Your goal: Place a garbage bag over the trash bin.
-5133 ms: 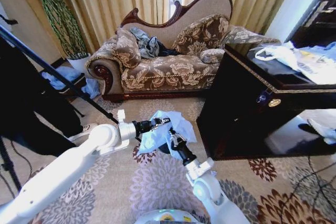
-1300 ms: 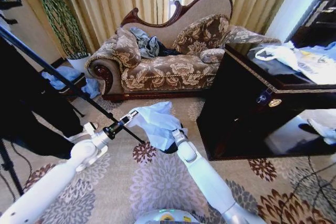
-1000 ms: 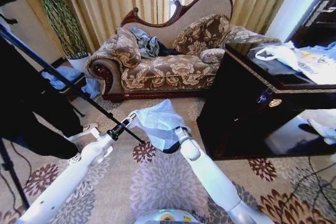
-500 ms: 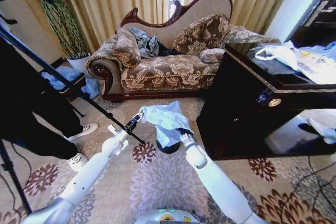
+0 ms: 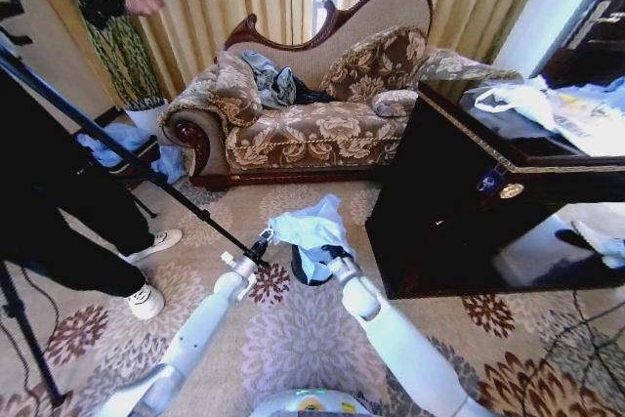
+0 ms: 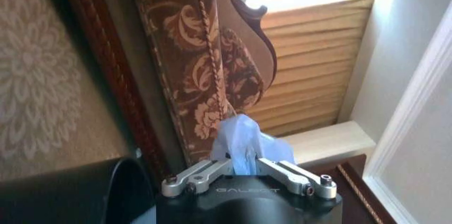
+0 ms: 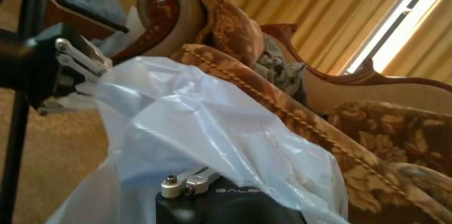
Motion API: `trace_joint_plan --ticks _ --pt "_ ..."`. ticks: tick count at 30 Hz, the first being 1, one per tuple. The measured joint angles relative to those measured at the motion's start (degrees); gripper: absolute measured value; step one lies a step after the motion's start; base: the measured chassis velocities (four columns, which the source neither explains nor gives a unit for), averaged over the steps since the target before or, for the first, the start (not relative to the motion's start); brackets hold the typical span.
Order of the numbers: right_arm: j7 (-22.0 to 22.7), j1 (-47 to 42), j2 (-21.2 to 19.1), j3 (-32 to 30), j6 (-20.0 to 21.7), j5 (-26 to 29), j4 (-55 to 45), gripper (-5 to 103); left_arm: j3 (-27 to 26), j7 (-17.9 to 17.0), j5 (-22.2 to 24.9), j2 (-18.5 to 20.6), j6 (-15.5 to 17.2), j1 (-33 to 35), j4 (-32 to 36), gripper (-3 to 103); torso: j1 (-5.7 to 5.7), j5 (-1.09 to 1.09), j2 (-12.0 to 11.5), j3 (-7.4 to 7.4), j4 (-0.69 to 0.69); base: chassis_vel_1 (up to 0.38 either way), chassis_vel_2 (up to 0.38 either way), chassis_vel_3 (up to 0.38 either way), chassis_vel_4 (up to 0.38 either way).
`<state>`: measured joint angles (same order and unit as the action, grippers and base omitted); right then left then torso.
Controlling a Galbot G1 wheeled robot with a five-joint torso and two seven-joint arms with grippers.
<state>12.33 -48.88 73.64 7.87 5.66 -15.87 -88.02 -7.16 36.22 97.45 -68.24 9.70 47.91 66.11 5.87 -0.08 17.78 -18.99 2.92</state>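
— so, starting from the left, what was that arm doing?

— the left gripper was stretched out low over the carpet, its jaws pinched shut on one edge of the garbage bag. in the left wrist view a pale blue tuft of the bag stood up between the closed jaws, so the grip was plain.

— why hold it out to the side like that?

— my guess is to pull the mouth of the bag apart from the other arm's grip, so it could go around the rim instead of hanging in a bunch.

— and where was the bag itself?

— draped between the two arms, just above and partly over the trash bin, which stood on the carpet in front of the sofa. the bin's black side showed under the plastic. i'd judge the bag wasn't yet seated around the rim.

— and the right side?

— the right gripper sat close over the bin, with the bag heaped across it in the right wrist view. the plastic partly covered its jaws, but they were closed on the bag.

— anything further right?

— a dark cabinet, just beside the bin, leaving little room on that side.
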Motion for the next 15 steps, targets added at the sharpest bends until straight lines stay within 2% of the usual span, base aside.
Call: trace_joint_plan --ticks 3,8,12,15 --pt "0.01 2.74 1.1 1.5 0.3 0.7 2.06 0 -0.55 -2.12 0.88 0.38 -0.21 1.61 3.08 0 -0.01 -0.02 0.0 0.01 -0.01 0.0 0.0 0.0 0.0" --pt "-0.1 12.01 4.77 5.55 1.35 1.97 9.75 0 -2.47 -8.34 3.72 1.64 -0.69 4.54 10.53 0 0.0 0.0 0.0 0.01 -0.03 0.0 0.0 0.0 0.0" --pt "-1.17 14.36 5.92 6.65 1.54 0.71 12.36 0 -2.64 -11.07 4.64 1.61 -0.73 4.13 10.57 0 0.0 -0.02 0.0 0.01 -0.03 0.0 0.0 0.0 0.0" --pt "-2.36 15.01 4.85 7.39 2.36 -0.36 12.32 0 -2.61 -11.84 4.86 1.34 -0.5 3.18 8.96 0 0.0 -0.01 0.0 0.0 -0.03 0.0 0.0 0.0 0.0"
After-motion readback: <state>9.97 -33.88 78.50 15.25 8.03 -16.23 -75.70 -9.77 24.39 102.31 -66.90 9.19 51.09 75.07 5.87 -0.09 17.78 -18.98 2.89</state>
